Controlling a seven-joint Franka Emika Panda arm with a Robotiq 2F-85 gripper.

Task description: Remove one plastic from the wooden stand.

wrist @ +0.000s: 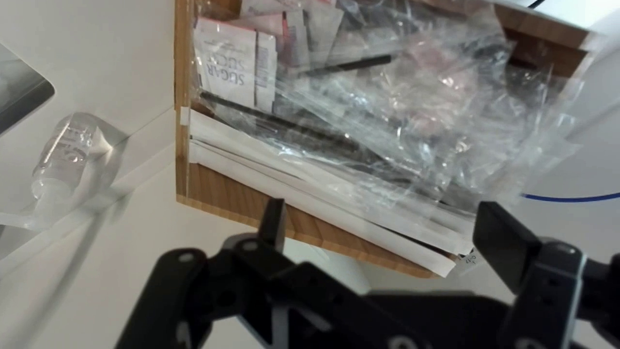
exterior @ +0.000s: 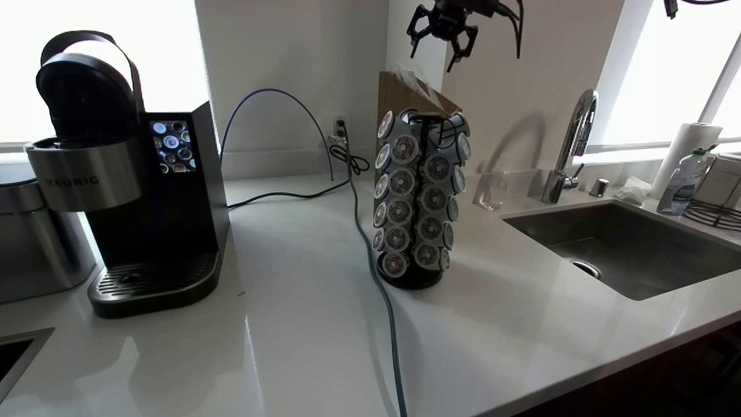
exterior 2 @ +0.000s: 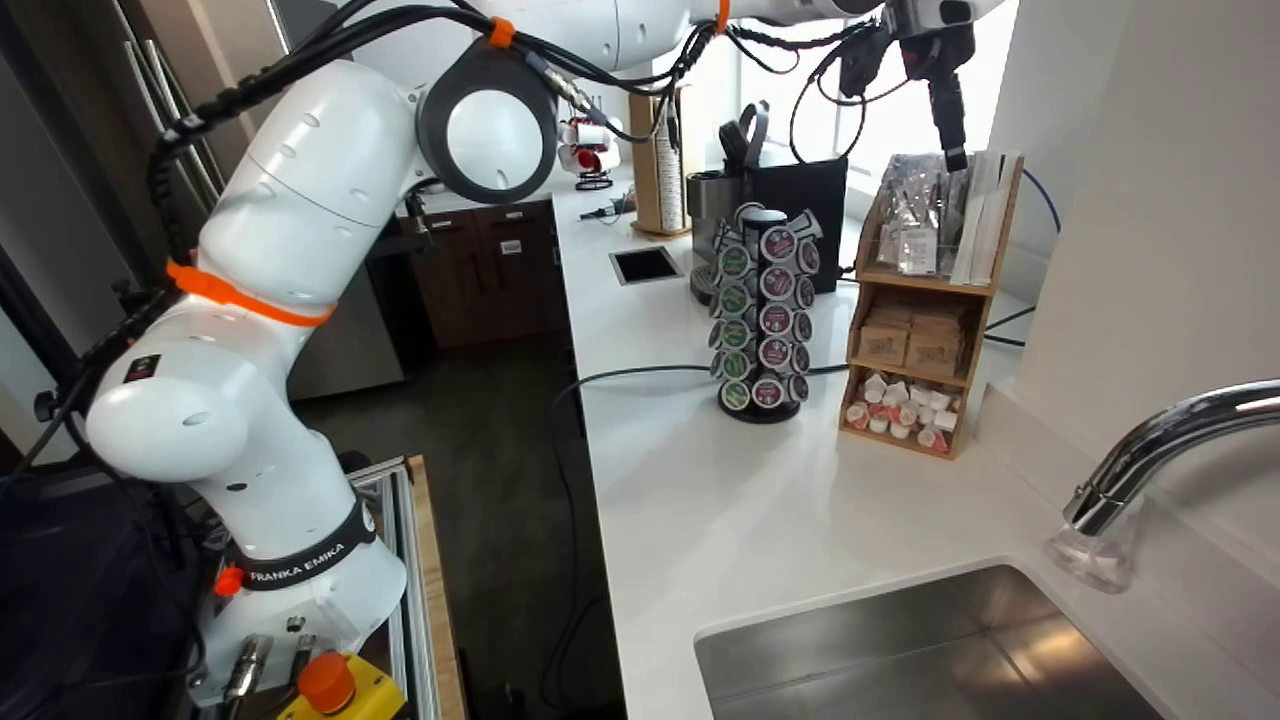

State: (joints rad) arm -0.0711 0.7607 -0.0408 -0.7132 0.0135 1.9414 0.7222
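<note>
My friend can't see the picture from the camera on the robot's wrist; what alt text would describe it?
An open black gripper fills the foreground; beyond it, a wooden stand holds crinkled clear plastic, white sugar packets and long white strips. At the left, a clear container and the corner of a sink show.

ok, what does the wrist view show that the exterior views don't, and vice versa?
Only the wrist view: readable SUGAR print inside the stand's tray.
Only the exterior views: the coffee-pod carousel and the black coffee machine, in both exterior views.
Shared: the wooden stand, plastic wrappers at its top, the gripper, open, and the blue cable.
</note>
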